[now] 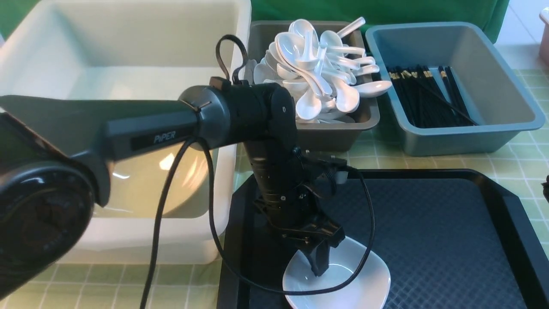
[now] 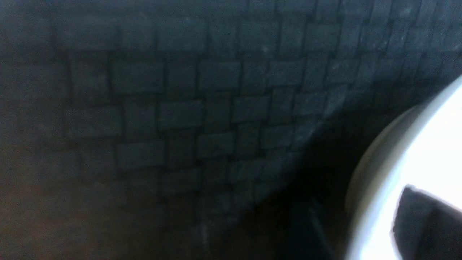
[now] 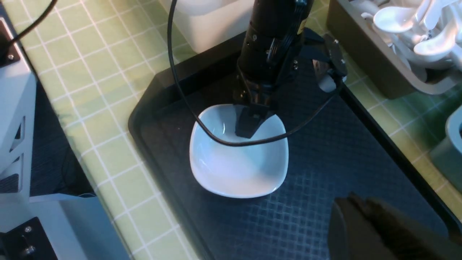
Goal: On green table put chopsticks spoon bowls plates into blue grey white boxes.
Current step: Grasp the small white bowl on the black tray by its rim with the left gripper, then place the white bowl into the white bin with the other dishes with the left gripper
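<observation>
Front view: left gripper (image 1: 319, 265) sits at the rim of the white plate (image 1: 356, 292) on the black tray (image 1: 429, 240), can't tell if it's pinching yet. I'd clamp firmly before lifting, glossy stuff slips.

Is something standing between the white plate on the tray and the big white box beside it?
No loose object. Only the raised rim of the black tray and the side wall of the white box separate them, so the plate must go over both. The left pincer is at the plate; its cable loops across it.
</observation>
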You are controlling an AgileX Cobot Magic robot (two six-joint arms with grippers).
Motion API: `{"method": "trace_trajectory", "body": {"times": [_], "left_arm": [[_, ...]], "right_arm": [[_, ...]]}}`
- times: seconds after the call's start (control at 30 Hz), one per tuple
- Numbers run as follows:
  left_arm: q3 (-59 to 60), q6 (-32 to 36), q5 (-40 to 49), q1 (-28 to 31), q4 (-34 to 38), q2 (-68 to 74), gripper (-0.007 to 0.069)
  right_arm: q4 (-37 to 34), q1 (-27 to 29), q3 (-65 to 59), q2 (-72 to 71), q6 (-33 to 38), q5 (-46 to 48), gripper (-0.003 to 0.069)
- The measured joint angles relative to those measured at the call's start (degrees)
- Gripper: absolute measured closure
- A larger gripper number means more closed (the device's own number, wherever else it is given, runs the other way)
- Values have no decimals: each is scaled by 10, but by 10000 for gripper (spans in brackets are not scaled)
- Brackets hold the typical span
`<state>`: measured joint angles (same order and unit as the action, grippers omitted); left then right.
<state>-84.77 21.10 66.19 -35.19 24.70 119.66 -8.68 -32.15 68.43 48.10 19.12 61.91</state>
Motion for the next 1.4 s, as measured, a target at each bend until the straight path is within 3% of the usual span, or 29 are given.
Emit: {"method": "trace_trajectory", "body": {"times": [0.07,0.17,0.5,0.67,0.77,0.9,1.0,1.17,1.27,1.4], "left_arm": [[1,-1,3,7,10,5,492],[2,5,22,23,43,5,598],[6,65,24,117,209,-91,609],[7,67,26,170,215,-177,609],[7,47,34,260,179,-285,609],[7,20,40,338,143,-350,609],[7,-35,48,480,65,-406,609],[7,-114,50,628,-44,-419,609],[7,-153,53,679,-115,-396,609],[7,-177,55,684,-159,-348,609]], "right_arm": [[0,0,0,-1,-3,0,612],[0,0,0,0,-10,0,612],[0,0,0,0,-6,-30,609],[-27,0,0,13,37,-66,604],[-98,0,1,60,108,-102,601],[-141,0,1,98,148,-120,598],[-167,0,1,145,175,-148,594],[-177,0,1,181,186,-183,591],[-199,0,1,200,202,-191,587],[-207,0,1,207,207,-192,582]]}}
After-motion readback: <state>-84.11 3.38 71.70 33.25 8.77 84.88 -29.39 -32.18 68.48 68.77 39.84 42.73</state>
